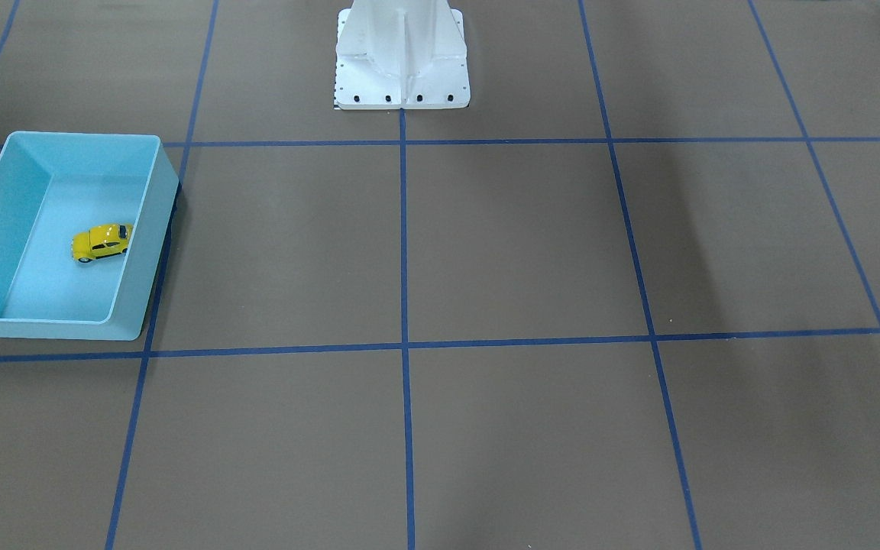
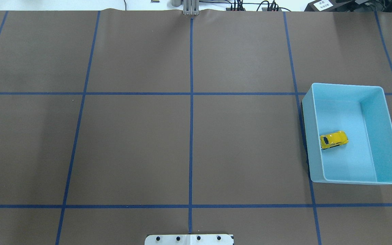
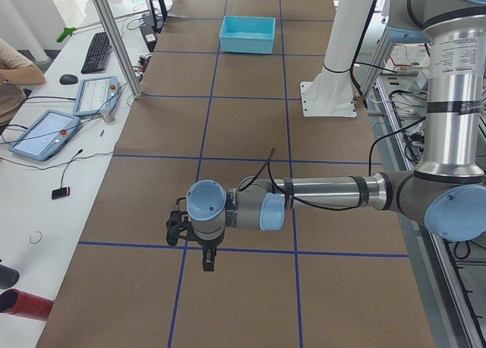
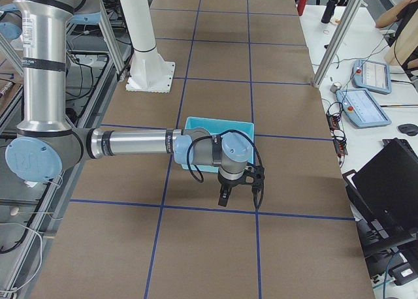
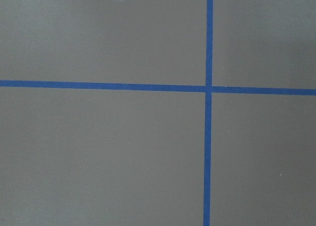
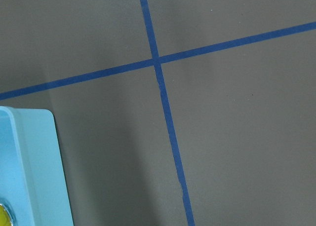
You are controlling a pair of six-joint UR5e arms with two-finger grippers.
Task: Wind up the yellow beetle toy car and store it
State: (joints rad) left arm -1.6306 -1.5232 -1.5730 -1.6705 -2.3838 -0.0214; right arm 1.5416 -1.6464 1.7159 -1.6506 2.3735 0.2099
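The yellow beetle toy car (image 1: 101,242) (image 2: 333,139) rests on its wheels on the floor of the light blue bin (image 1: 151,229) (image 2: 383,136), close to the bin wall on the table-centre side. A sliver of the yellow beetle toy car (image 6: 2,217) shows at the right wrist view's edge. My right gripper (image 4: 239,201) hangs above the table beside the bin, away from the car. Far off over the table's other end is my left gripper (image 3: 190,245). Both show only in side views, and both are wide open.
Blue tape lines divide the brown table (image 2: 189,136) into squares. The robot's white base (image 1: 402,61) stands at mid table edge. A side bench holds tablets (image 3: 45,131), a keyboard (image 3: 96,52) and a person's arm (image 3: 15,74).
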